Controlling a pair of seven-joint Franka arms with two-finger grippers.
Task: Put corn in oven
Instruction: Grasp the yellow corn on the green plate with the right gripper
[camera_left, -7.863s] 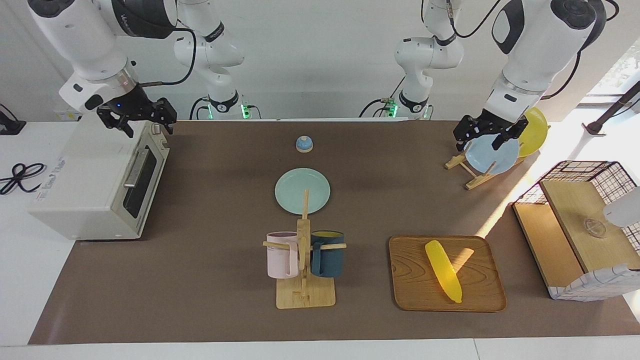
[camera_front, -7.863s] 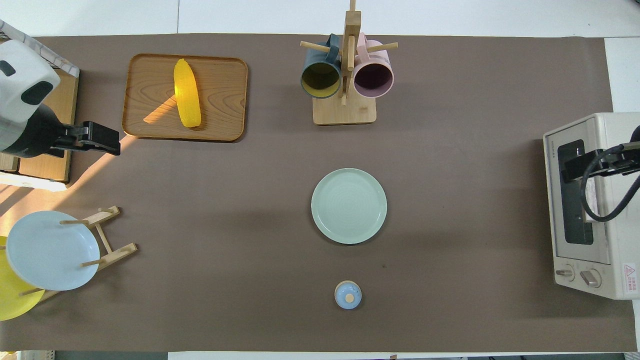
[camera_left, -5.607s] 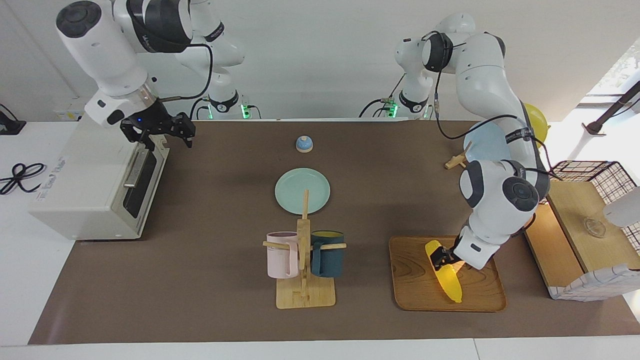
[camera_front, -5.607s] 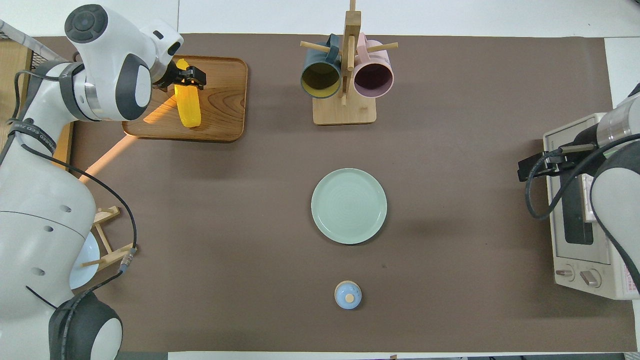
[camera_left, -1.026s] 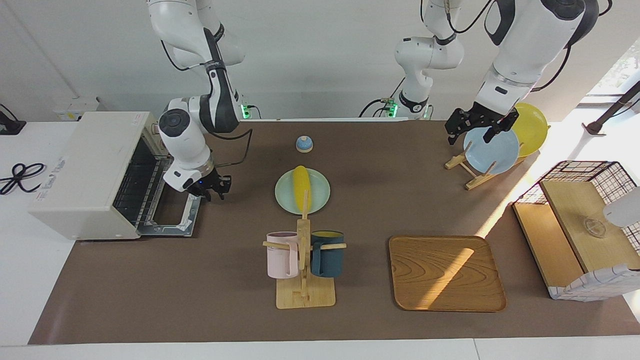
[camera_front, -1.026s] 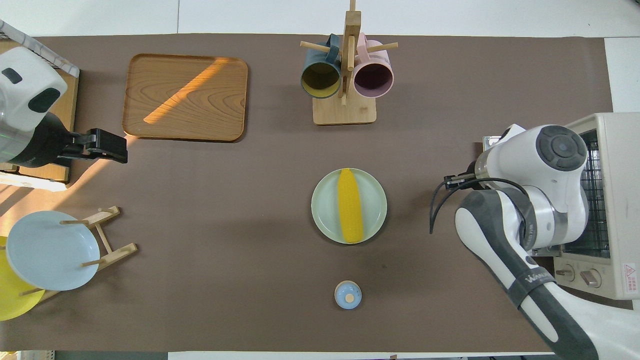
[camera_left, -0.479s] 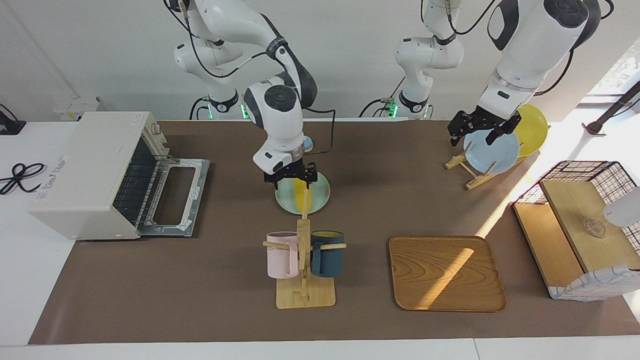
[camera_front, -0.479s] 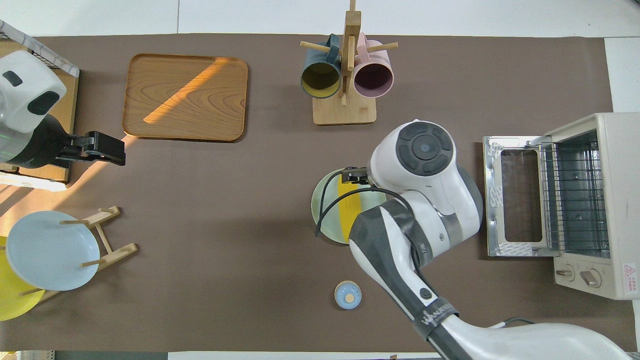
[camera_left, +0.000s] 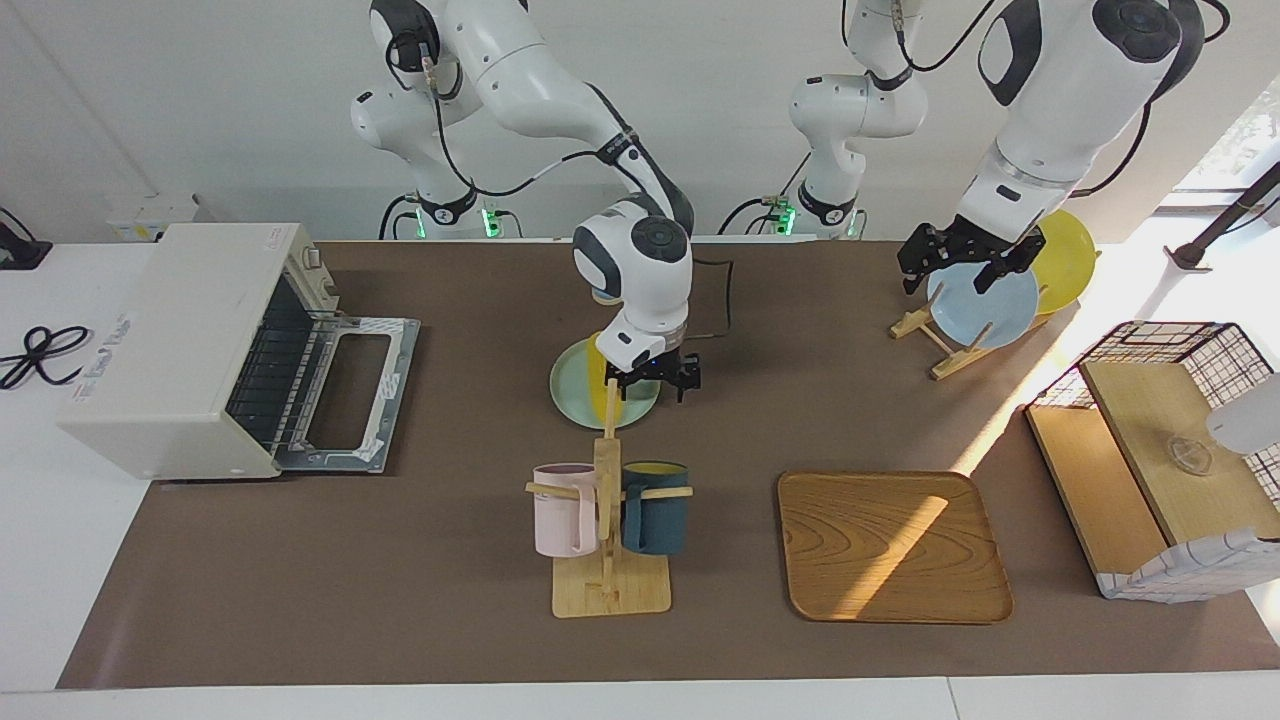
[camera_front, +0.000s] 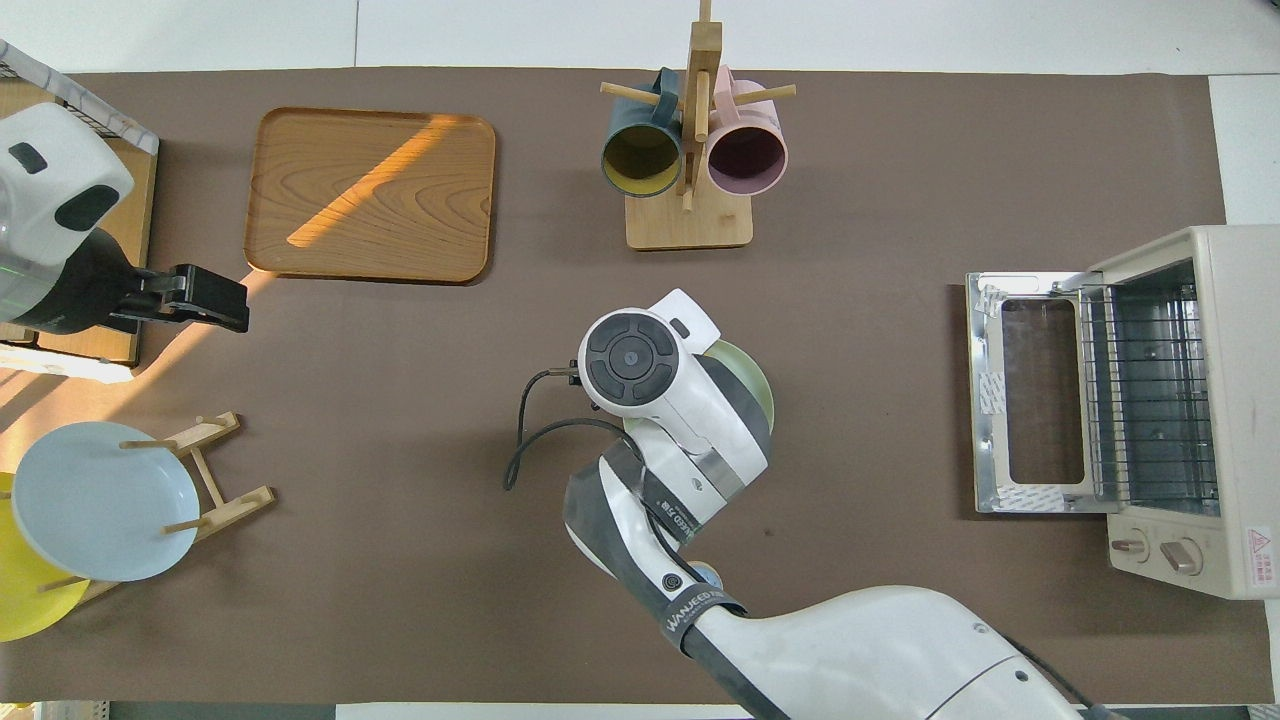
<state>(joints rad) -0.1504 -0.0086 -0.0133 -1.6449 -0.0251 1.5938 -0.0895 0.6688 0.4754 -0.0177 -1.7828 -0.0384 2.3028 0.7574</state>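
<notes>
My right end effector, fingers parted, beside smooth yellow corn on round pale-green plate.

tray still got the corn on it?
No, the wooden tray is bare; the corn lies on the green plate beside the right pincer.

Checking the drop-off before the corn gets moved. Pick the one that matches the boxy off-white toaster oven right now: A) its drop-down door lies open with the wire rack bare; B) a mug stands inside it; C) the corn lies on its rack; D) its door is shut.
A: the boxy off-white toaster oven has its drop-down door lying flat open, and the wire rack holds nothing.
</notes>
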